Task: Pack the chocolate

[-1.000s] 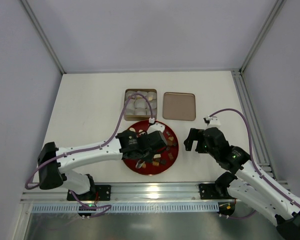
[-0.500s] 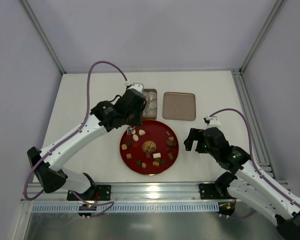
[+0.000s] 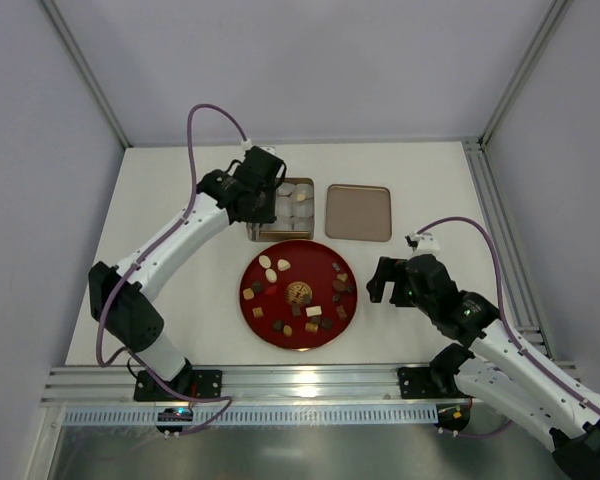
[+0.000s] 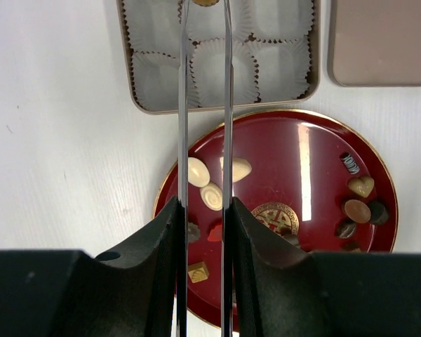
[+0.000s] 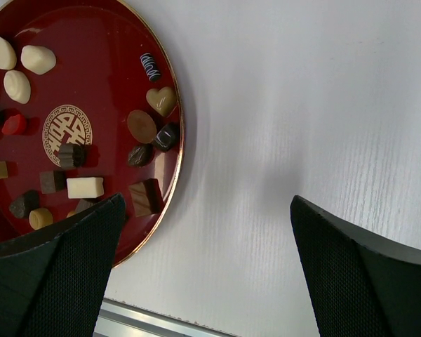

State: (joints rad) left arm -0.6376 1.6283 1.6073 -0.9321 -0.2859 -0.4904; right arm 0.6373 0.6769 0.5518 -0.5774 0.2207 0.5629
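Several dark, tan and cream chocolates lie on a round red plate; they also show in the left wrist view and the right wrist view. My left gripper hangs over the open tin lined with white paper cups. Its long thin metal fingers are close together, and the left gripper is shut on a tan chocolate at the tips, above the tin's front-left part. My right gripper is open and empty over bare table right of the plate, as its wrist view shows.
The tin's tan lid lies flat just right of the tin. A metal rail runs along the near edge and frame posts stand at the back corners.
My left arm has swung from low over the red plate up and back to the tin, carrying a chocolate. The right arm has not moved.
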